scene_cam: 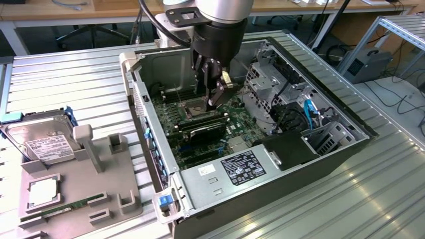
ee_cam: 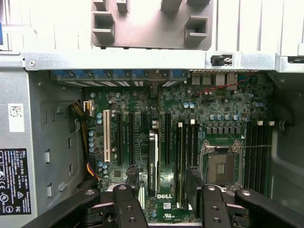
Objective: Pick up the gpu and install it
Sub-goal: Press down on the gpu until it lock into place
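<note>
The gpu [scene_cam: 199,127] stands upright in a slot on the green motherboard [scene_cam: 232,127] inside the open computer case [scene_cam: 265,169]. In the wrist view the gpu [ee_cam: 153,161] shows edge-on as a thin dark card among the black slots. My gripper [scene_cam: 216,99] hangs well above the board, near the CPU socket [scene_cam: 192,107]. It is open [ee_cam: 161,179], with one black finger on each side of the card and a gap between each finger and the card. Nothing is held.
A grey parts tray [scene_cam: 99,189] at the exterior view's left holds a silver hard drive [scene_cam: 40,142], a CPU [scene_cam: 41,191] and a slim RAM stick [scene_cam: 63,205]. The case walls, drive cage [scene_cam: 265,84] and power supply [scene_cam: 242,167] ring the board closely.
</note>
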`<state>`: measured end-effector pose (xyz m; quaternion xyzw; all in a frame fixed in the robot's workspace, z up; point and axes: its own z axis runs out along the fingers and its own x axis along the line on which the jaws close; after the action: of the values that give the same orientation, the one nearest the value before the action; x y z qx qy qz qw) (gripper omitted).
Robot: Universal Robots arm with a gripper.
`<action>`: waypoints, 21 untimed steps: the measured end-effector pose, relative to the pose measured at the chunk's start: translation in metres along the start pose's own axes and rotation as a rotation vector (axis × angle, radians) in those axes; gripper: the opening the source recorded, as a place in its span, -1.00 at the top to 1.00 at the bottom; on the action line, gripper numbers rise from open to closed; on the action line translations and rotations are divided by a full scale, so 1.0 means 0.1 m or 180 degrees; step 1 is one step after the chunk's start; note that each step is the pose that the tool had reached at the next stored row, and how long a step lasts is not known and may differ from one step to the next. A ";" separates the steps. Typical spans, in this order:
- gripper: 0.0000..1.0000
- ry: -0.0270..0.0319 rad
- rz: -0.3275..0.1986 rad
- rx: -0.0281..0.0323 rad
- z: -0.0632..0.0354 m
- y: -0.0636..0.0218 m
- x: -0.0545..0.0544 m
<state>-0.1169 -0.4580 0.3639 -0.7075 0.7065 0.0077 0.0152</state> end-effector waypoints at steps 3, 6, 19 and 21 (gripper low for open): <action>-0.04 0.0000 0.0000 0.0000 0.000 0.000 0.00; 0.48 0.0000 0.0000 0.0000 0.000 0.000 0.00; 0.79 0.0000 0.0000 -0.0003 0.099 -0.043 -0.01; 0.79 0.0000 0.0000 -0.0003 0.177 -0.042 -0.01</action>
<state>-0.1124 -0.4561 0.3463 -0.7075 0.7065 0.0080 0.0148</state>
